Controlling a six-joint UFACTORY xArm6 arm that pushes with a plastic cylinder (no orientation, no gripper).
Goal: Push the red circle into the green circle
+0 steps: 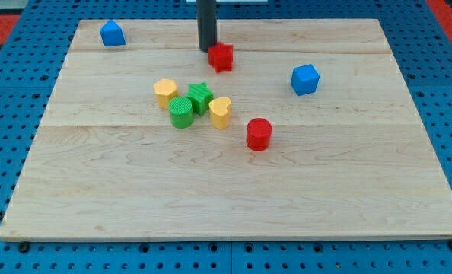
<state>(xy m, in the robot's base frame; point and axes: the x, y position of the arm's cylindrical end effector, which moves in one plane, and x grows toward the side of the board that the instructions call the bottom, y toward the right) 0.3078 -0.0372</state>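
The red circle point(259, 134) stands on the wooden board point(135, 198), right of centre. The green circle point(181, 112) stands to its left, in a tight cluster with a green star point(202, 97), a yellow hexagon point(165, 92) and a yellow heart-like block point(221, 112). The yellow heart-like block lies between the two circles. My tip point(208, 49) is near the view's top, touching or just left of a red star-like block point(221, 56), well above the cluster and far from the red circle.
A blue cube point(305, 79) sits at the right. A blue triangle block point(113, 33) sits at the top left corner. Blue pegboard point(5, 152) surrounds the board.
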